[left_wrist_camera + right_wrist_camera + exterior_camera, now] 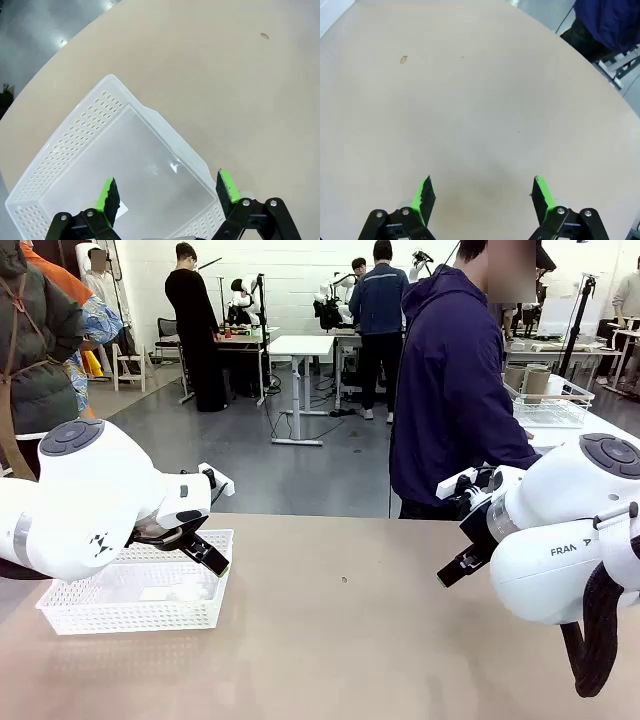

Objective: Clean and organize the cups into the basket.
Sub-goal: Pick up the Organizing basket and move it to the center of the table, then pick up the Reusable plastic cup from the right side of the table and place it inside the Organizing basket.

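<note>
One tan table (340,640), a person (450,390) in navy at its far edge. White basket (130,615) sits left, under the left gripper (166,180), jaws wide and empty; right gripper (482,180) gapes over tabletop. Tan cups (537,383) stand in a wire basket (550,412) beyond.

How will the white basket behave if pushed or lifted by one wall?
Probably light: the basket is thin perforated plastic and holds no cups. Its walls likely flex under a pinch. On the smooth table it would likely slide rather than tip, being shallow.
</note>
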Available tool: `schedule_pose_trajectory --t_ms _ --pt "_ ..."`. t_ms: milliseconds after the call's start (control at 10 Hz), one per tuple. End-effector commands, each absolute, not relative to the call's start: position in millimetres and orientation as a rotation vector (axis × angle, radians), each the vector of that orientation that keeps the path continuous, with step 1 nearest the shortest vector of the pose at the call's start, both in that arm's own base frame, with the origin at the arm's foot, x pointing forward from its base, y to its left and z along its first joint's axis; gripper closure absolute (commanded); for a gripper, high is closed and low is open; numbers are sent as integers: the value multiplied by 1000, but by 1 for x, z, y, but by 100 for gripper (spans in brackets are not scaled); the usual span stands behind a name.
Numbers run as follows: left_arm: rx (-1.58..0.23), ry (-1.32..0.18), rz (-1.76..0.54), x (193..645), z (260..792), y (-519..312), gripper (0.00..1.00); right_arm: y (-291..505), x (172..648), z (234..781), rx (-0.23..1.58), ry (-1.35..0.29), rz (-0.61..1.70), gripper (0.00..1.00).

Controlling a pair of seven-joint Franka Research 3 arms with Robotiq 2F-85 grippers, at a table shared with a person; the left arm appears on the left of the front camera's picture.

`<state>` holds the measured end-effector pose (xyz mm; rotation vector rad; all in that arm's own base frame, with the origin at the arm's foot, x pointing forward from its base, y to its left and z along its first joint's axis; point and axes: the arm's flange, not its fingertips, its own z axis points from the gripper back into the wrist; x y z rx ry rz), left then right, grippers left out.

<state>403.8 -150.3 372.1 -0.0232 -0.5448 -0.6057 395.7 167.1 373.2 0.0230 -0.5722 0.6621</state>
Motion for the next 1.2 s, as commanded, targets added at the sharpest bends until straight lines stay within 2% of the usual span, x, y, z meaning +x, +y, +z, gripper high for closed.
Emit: schedule_pose_trajectory --t_ms 0,1100 --pt "-23 -545 -606 404 372 -150 0 167 396 373 23 -572 662 0" --pt "-23 -545 -606 404 372 -150 0 167 396 373 23 -572 662 0"
